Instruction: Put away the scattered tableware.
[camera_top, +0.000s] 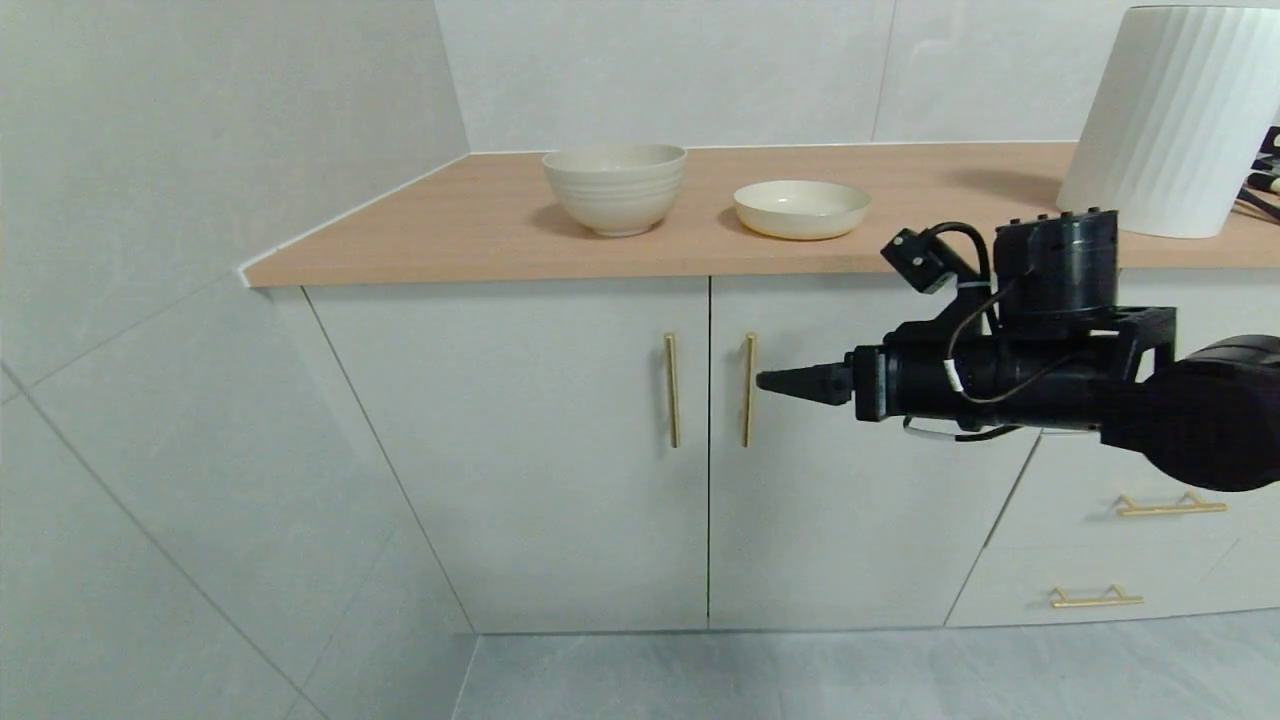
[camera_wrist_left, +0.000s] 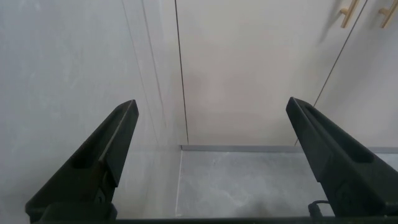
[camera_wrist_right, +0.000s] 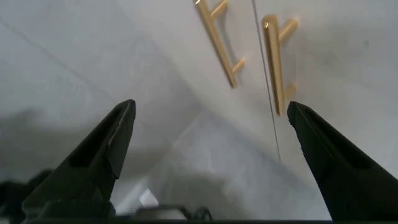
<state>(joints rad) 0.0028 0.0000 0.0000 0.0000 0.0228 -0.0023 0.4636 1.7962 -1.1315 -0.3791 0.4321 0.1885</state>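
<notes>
Kitchen: bowl (camera_top: 615, 187) and dish (camera_top: 801, 208) on wooden countertop (camera_top: 480, 225), pale cabinet doors (camera_top: 520, 450), brass handles (camera_top: 672, 390), tiled walls (camera_top: 200, 150).

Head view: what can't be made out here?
All head view.
- Behind the doors: shut, so contents hidden.
- Inside the bowl: near wall blocks it.
- The vessel: cut off by the right edge; clutter behind it mostly hidden.
- The right end effector: side-on, finger gap unreadable here.

text: none readable | labels/brands: none readable | numbers/signs: none readable | checked: head view, both wrist views
</notes>
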